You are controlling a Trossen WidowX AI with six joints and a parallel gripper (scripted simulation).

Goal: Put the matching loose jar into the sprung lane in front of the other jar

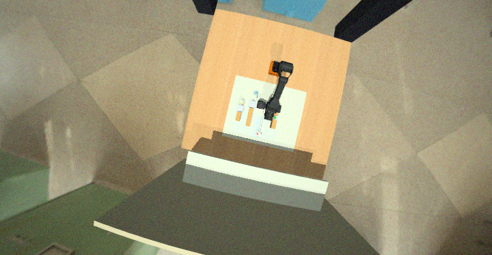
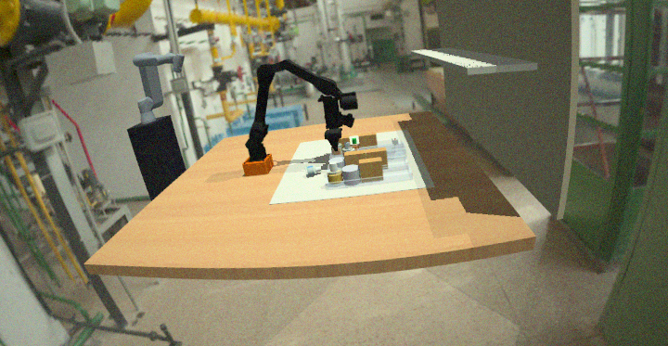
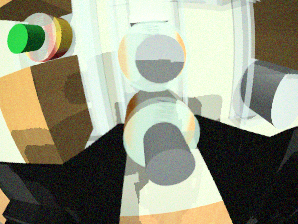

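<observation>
Hand [image 3: 160, 183]: pinching 1 grey-lidded jar [image 3: 161, 141], held upright over the pale lane [image 3: 100, 3], just before a matching jar [image 3: 154, 56]. Green-capped jar [image 3: 36, 38] stands left.

You see 2 pale glass jars [image 3: 158, 141] with grey lids, a green-capped jar [image 3: 35, 38], tan blocks [image 3: 41, 112], a white mat [image 2: 299, 185].

A thick light-wood bench top [image 2: 234, 231] stands on a mottled beige concrete floor [image 2: 420, 311]. Past its far edge run yellow pipes [image 2: 219, 16] and a grey wall [image 2: 505, 91] carrying a pale shelf [image 2: 472, 60]. Green window frames [image 2: 631, 86] rise off its right corner.
</observation>
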